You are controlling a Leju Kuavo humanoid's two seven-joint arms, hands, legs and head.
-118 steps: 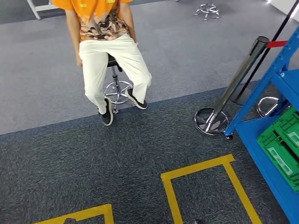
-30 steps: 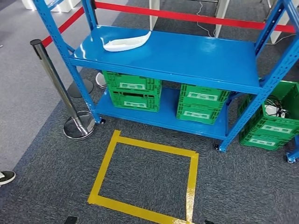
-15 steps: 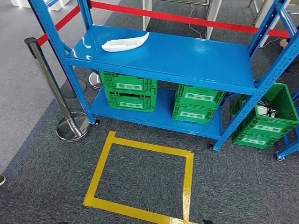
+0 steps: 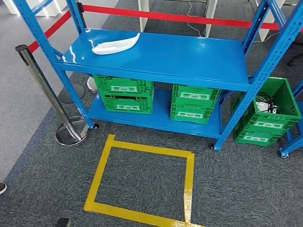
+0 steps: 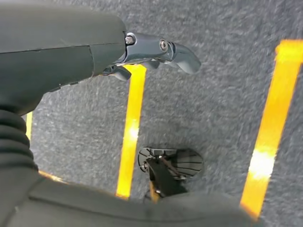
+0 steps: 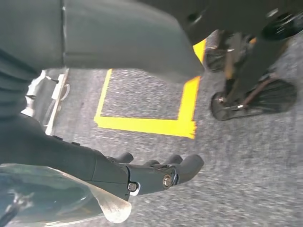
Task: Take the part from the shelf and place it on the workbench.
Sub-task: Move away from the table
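Grey carpet is seen stretching across the floor, and on it a blue steel shelf is stood squarely ahead in the head view. Behind the shelf a red barrier belt is strung, and at its left end a chrome stanchion is planted on a round base, close to the shelf's left post. A yellow taped rectangle is marked on the carpet just in front of the shelf, its near edge cut off by the frame. Two pairs of stacked green crates are stored on the lower deck, and a further stacked pair, the upper crate holding tangled cables, is set on the floor just beside the right post.

The white part, long and shallow with a pointed end, is laid on the upper deck towards its left rear corner, well apart from both hands.

The left hand is shown hanging over the carpet and yellow tape, its fingers extended and nothing held. The right hand is likewise shown loose and unladen, fingers stretched out above the carpet. A pale translucent shape at the right wrist view's edge is too blurred to be made out. The toe of a shoe is clipped by the head view's left border.
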